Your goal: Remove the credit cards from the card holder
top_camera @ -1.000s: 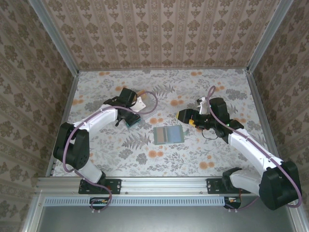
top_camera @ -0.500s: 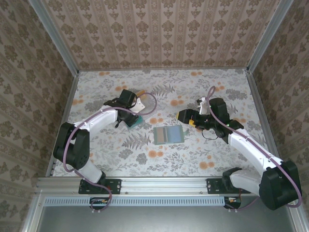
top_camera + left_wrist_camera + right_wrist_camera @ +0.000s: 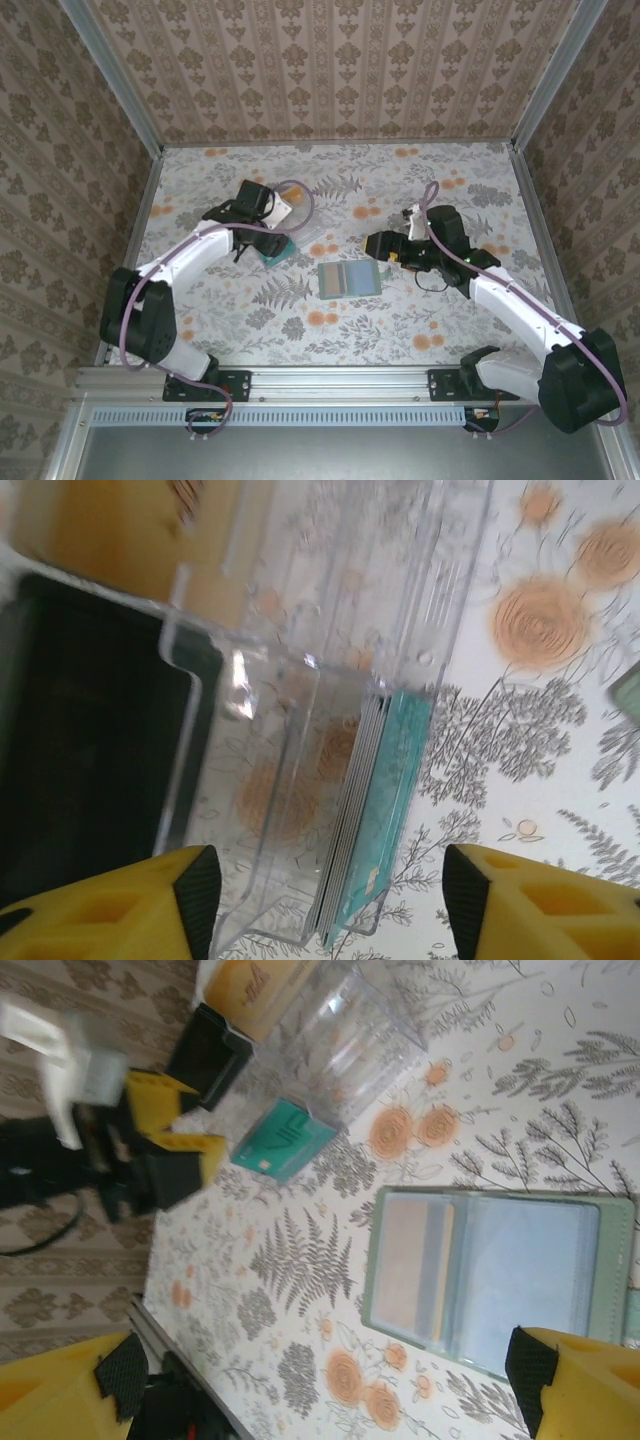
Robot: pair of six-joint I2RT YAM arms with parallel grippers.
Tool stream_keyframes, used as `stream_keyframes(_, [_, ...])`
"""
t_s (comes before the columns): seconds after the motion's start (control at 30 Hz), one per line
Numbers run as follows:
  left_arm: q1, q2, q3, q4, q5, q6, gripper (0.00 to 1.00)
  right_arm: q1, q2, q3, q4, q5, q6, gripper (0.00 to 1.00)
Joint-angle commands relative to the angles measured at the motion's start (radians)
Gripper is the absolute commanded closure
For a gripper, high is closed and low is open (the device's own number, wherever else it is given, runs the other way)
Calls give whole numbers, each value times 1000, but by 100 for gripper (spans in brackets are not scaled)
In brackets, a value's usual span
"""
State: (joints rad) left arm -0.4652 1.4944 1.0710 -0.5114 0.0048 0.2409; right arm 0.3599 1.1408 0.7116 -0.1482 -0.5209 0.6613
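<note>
Several thin cards, as far as I can judge, stand on edge in the clear box [image 3: 290, 740] with a teal card [image 3: 395, 800] outermost, so part of the job looks done. One tan card [image 3: 408, 1260] sits in a pocket of the card holder [image 3: 500, 1270], in the panel nearer the box, and I judge it has yet to come out. The other panel looks empty through its window, though I cannot be sure.

The card holder lies open and flat on the counter [image 3: 420, 330]. The box stands to its left and a little farther from my bases.

My left end effector [image 3: 325, 870] hangs over the box with its jaws apart and nothing gripped. My right end effector [image 3: 328, 1372] hovers just right of the card holder, spread wide and empty.

My left wrist view gives the stacked card edges beside the teal one, which from above read as a single teal patch. My right wrist view gives the tan card in its pocket, and a black and orange block [image 3: 215, 1055] beyond the box.
</note>
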Motion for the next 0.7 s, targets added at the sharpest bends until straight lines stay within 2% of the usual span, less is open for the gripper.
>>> stream_keyframes(0.0, [2,-81,10,30,47,-130,31,38,38,25,-71,92,-63,16])
stream_keyframes(0.03, [2,-93,10,30,51,-158,29,49,49,30,-81,113,-71,19])
stream_keyframes(0.1, [2,-120,19,21,80,-216,30,73,86,43,-105,151,-92,33])
stream_keyframes(0.17, [2,-147,18,20,90,-291,31,93,121,54,-121,194,-104,40])
stream_keyframes(0.23, [31,-171,11,25,115,-381,32,110,155,60,-127,233,-113,51])
stream_keyframes(0.43, [31,-201,-34,49,223,-651,36,139,242,75,-131,318,-132,63])
stream_keyframes(0.6, [15,-214,-155,189,312,-862,40,156,335,101,-135,336,-153,69])
stream_keyframes(0.67, [-28,-211,-199,244,321,-915,42,168,362,109,-132,351,-160,69])
